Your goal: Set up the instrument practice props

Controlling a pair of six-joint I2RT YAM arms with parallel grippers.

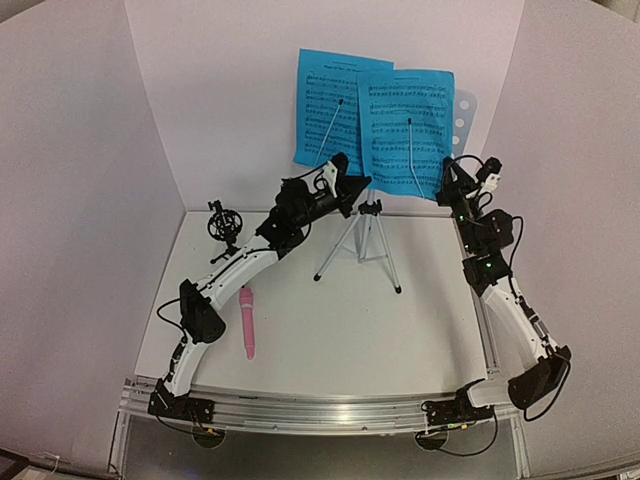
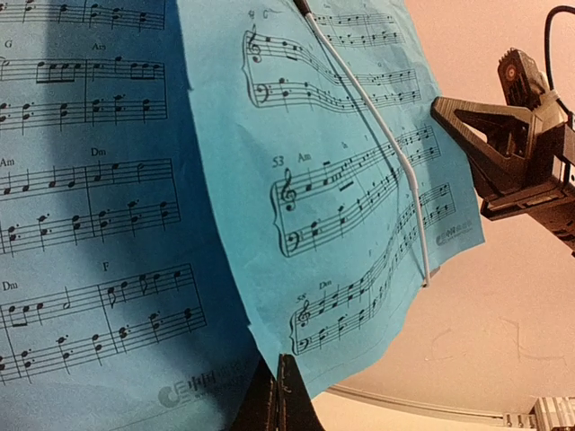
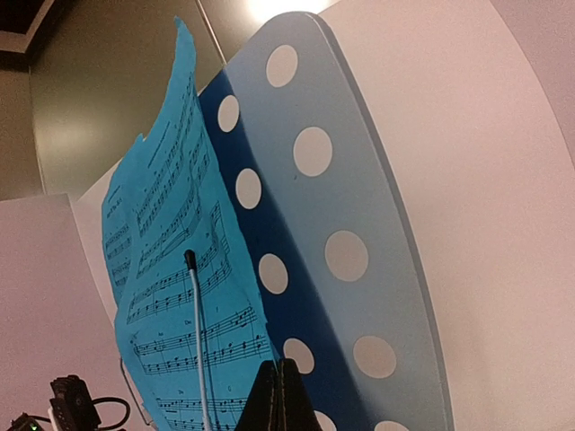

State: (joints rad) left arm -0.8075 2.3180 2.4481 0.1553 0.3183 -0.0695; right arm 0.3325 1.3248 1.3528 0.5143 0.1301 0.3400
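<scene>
The pale-blue perforated music stand (image 1: 466, 110) stands on its silver tripod (image 1: 360, 250) at the back centre. Two bright blue sheet-music pages, left (image 1: 330, 105) and right (image 1: 405, 125), lie on it, each under a wire arm. My left gripper (image 1: 347, 186) is shut, with its tips at the pages' lower edges (image 2: 284, 364). My right gripper (image 1: 448, 182) is shut, with its tips touching the right page's outer edge (image 3: 284, 364) beside the stand panel (image 3: 359, 206). The right page (image 2: 350, 180) bulges. The pink microphone (image 1: 247, 320) lies on the table at left. The black mic holder (image 1: 224, 225) stands behind it.
White walls close in the back and both sides. The table's metal front rail (image 1: 320, 410) runs between the arm bases. The tripod's legs spread across the middle back of the table. My right gripper also shows in the left wrist view (image 2: 440, 109).
</scene>
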